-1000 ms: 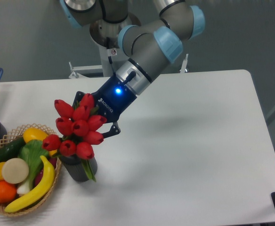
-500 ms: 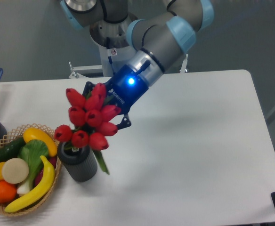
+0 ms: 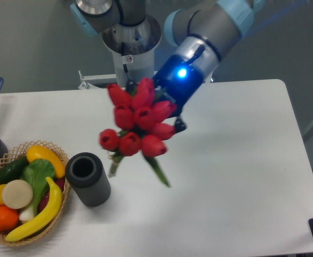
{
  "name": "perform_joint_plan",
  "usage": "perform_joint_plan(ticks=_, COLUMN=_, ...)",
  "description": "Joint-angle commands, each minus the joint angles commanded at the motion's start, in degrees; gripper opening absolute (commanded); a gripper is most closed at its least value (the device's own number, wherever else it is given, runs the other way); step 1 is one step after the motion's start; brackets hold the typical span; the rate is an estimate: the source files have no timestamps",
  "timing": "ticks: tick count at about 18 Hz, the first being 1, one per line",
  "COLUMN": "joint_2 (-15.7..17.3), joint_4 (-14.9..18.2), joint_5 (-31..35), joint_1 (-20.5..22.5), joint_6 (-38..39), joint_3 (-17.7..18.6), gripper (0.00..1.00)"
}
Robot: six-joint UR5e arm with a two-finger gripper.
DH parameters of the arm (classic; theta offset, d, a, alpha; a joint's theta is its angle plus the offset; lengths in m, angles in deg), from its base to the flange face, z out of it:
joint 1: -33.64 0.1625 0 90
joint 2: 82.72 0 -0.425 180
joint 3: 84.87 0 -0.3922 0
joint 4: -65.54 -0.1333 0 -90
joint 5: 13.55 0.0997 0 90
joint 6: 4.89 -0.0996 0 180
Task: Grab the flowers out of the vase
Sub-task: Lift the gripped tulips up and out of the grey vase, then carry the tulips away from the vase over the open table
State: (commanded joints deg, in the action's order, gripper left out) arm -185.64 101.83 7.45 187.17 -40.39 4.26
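Camera | flowers (image 3: 138,128): red closed buds, green stems dangling | vase (image 3: 88,179): mouth open

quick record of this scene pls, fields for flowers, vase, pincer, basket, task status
flowers: red tulip bunch, in the air, clear of the vase, stems hanging free
vase: dark grey ribbed cylinder, upright on the table, mouth empty
pincer: mostly hidden behind the flowers, holding them
basket: wicker, beside the vase, filled with fruit and vegetables
task status: flowers are out
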Motion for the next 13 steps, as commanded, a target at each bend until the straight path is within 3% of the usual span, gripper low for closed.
perform_joint_plan(ticks=4, joint_2=0.0, joint_4=0.1, joint_5=12.4, joint_1=0.1, joint_6=-11.5, joint_3=1.5, gripper=0.01)
perform_joint_plan(ticks=7, joint_2=-0.1, joint_4=0.2, joint_5=21.9, joint_1=0.1, joint_6=-15.9, joint_3=3.6, gripper=0.01)
perform_joint_plan(ticks=9, joint_2=1.0, joint_4=0.3, joint_5=31.4, joint_1=0.1, joint_6=-21.8, joint_3=8.5, gripper=0.03)
perform_joint_plan(ticks=11, joint_2=2.0, joint_4=0.2, joint_5=36.9, joint_1=0.4, joint_6=-24.3, joint_3=14.6, gripper=0.03)
perform_joint_plan(ticks=13, joint_2=3.7, joint_4=0.5, joint_5=40.8, joint_1=0.5, joint_6=-25.7, joint_3=17.1, gripper=0.03)
